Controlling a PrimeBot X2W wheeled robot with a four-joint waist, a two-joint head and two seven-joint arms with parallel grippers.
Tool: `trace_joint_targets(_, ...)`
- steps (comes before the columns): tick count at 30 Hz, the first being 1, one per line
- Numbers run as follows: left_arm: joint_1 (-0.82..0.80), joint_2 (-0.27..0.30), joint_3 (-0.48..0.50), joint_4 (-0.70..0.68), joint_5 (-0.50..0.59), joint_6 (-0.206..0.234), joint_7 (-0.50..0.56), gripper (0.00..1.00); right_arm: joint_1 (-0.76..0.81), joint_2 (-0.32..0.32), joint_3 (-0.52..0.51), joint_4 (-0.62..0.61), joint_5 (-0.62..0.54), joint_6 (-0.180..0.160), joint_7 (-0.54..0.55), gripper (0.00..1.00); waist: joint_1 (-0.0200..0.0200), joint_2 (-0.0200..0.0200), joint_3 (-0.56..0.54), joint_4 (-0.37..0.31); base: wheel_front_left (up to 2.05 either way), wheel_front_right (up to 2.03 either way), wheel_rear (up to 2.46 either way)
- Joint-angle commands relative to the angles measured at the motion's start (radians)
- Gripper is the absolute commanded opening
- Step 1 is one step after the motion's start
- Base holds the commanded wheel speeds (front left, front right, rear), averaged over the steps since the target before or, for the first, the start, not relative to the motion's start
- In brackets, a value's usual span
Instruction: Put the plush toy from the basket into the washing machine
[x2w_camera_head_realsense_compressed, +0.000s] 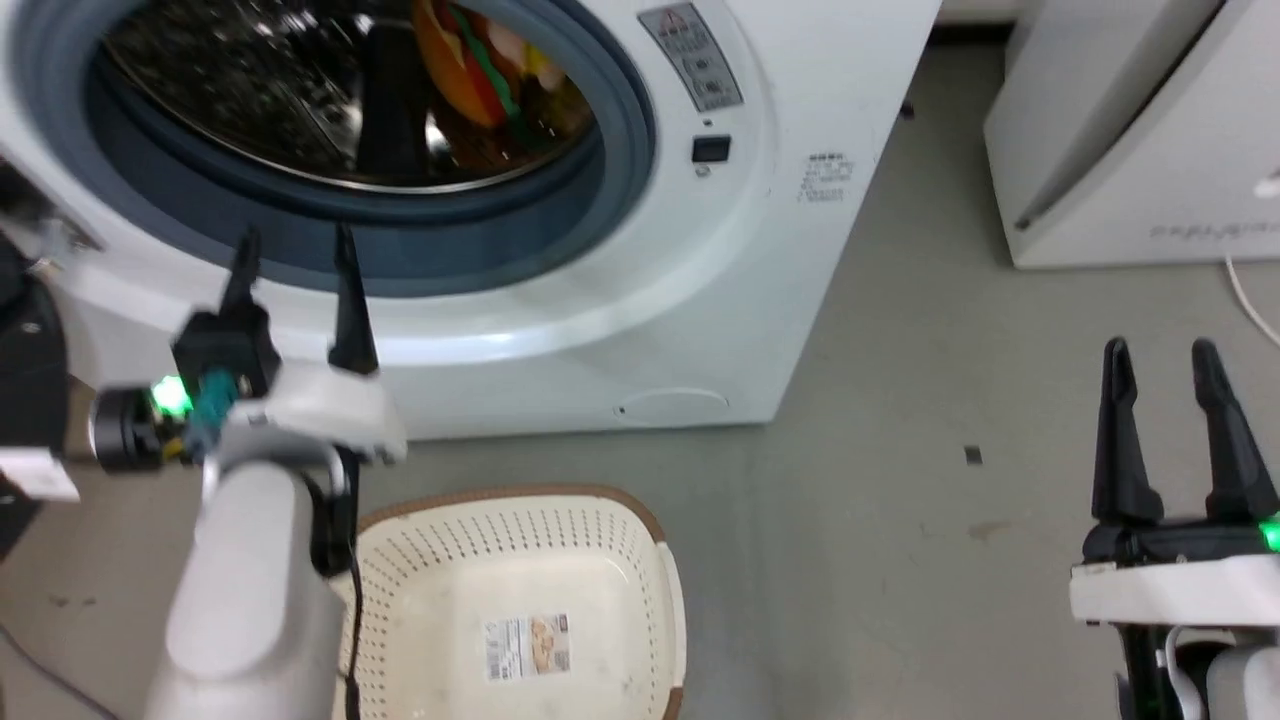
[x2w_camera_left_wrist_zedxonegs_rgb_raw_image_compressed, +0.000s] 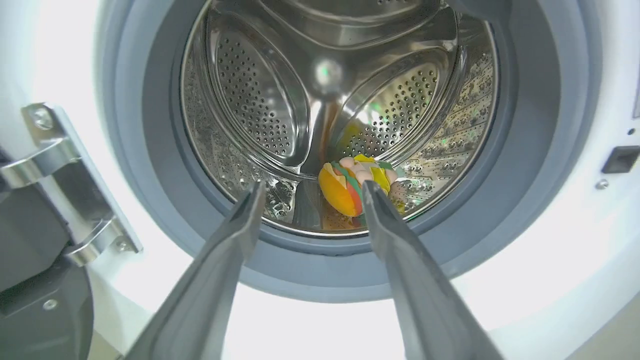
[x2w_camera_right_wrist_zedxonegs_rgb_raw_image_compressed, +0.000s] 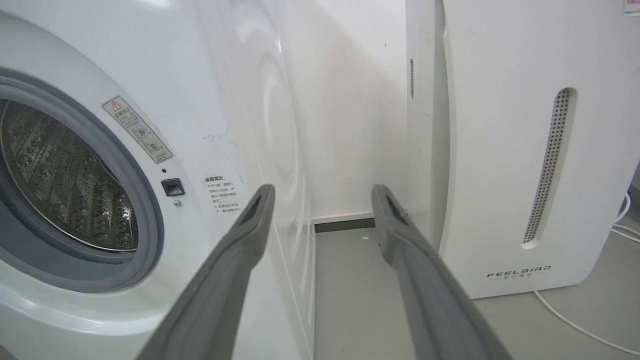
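"FEELBIRD" on white appliance (x2w_camera_right_wrist_zedxonegs_rgb_raw_image_compressed: 492, 165)

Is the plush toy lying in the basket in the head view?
No, the plush toy lies in the drum of the washing machine; the basket holds a sticker label.

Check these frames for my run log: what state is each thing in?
plush toy, lying loose in the steel drum, ungripped.
basket, upright on the floor, only a sticker label showing inside.
washing machine, open, toy inside.
left end effector, open, empty, facing the drum opening.
right end effector, open, empty, above the floor.
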Motion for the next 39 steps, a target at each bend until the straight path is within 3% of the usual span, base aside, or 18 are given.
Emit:
trace_joint_targets(1,0.045,-0.009,0.004,-0.027,0.009,-0.003,-0.005,1.0,0.023,-0.001,-0.004,0.004,-0.005,-0.001,-0.004,1.0,0.0001,0.0,-0.037,0.018,0.0,0.0,0.0)
trace_joint_targets(21,0.477,-0.076,-0.011,-0.288,0.052,-0.014,-0.005,1.0,0.179,-0.001,-0.019,0.037,-0.022,-0.001,-0.004,1.0,0.0001,0.0,-0.215,0.088,0.0,0.0,0.0)
trace_joint_targets(31,0.541,-0.086,-0.038,-0.33,0.066,-0.015,-0.005,1.0,0.213,-0.001,-0.024,0.046,-0.029,-0.001,-0.004,1.0,0.0001,0.0,-0.233,0.116,0.0,0.0,0.0)
trace_joint_targets(32,0.53,-0.082,-0.039,-0.324,0.058,-0.016,0.0,0.0,0.2,0.0,-0.023,0.043,-0.023,0.0,0.0,0.0,0.0001,0.0,-0.233,0.116,0.0,0.0,0.0)
trace_joint_targets(39,0.53,-0.082,-0.038,-0.328,0.058,-0.018,0.01,0.0,0.197,0.0,-0.018,0.042,-0.029,0.0,0.009,0.0,0.0001,0.0,-0.234,0.114,0.0,0.0,0.0)
